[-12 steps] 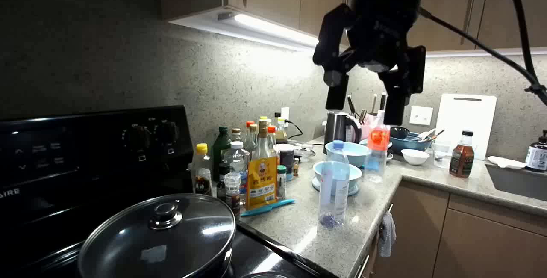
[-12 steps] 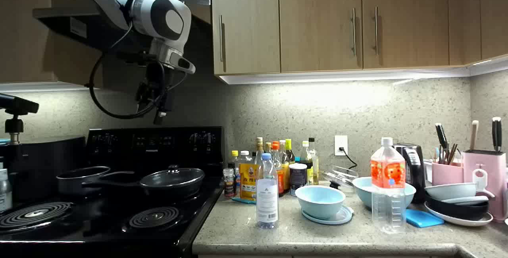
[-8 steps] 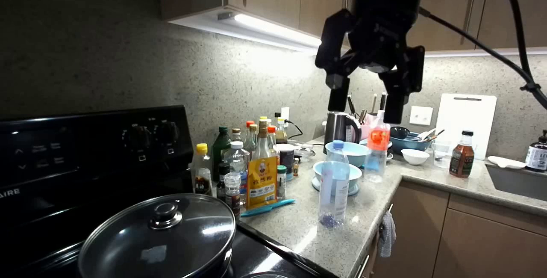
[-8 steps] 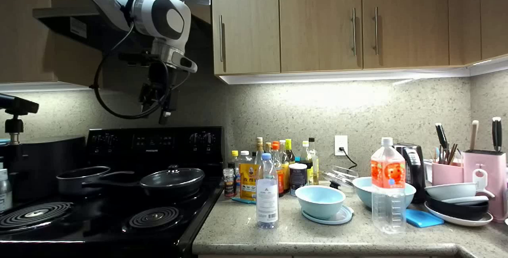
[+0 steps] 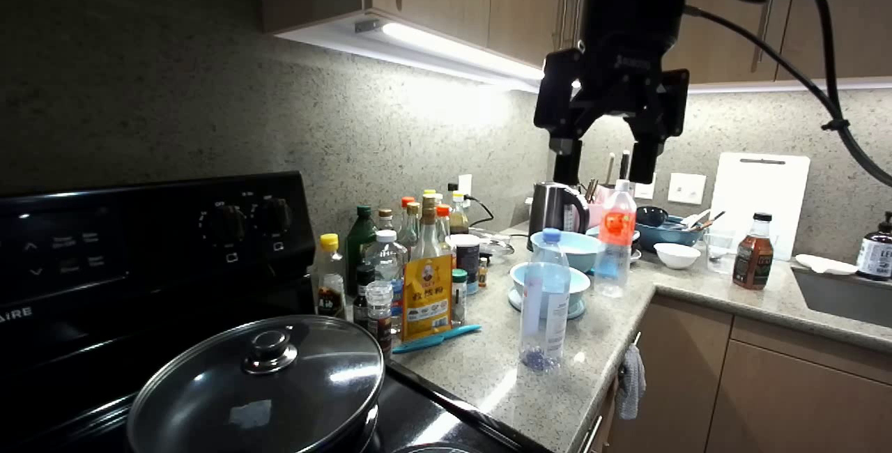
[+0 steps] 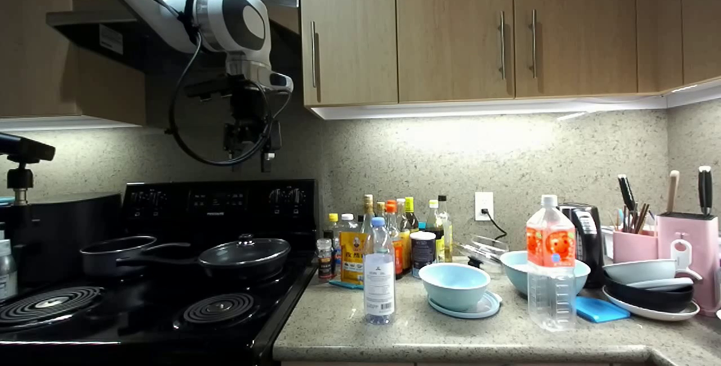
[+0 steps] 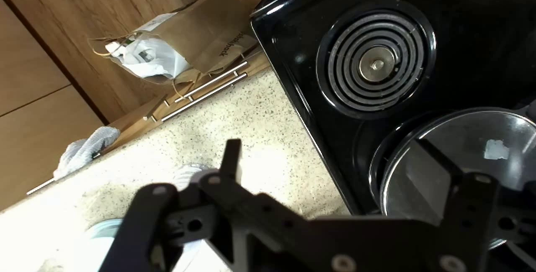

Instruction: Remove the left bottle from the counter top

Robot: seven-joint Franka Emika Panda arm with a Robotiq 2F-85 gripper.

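The left bottle (image 5: 545, 306) is a tall clear plastic bottle with a blue cap and a white label. It stands upright on the grey speckled counter top (image 6: 332, 329), near the stove side, and also shows in an exterior view (image 6: 379, 284). In the wrist view a clear ribbed piece (image 7: 188, 175), probably this bottle, is mostly hidden behind a finger. My gripper (image 5: 605, 173) is open and empty, pointing down. It hangs well above the bottle's height, over the stove side in an exterior view (image 6: 250, 166). In the wrist view its fingers (image 7: 328, 142) are wide apart.
The black stove (image 7: 289, 54) carries a lidded pan (image 5: 258, 383). Several condiment bottles (image 6: 405, 236) stand behind the left bottle. A teal bowl (image 6: 454, 284) and a large orange-labelled bottle (image 6: 551, 276) stand to its right. A wall cabinet (image 6: 349, 34) hangs above.
My gripper has moved right in an exterior view, toward the counter, and its tilt has levelled out. Its fingers stay apart. The bottle has not moved.
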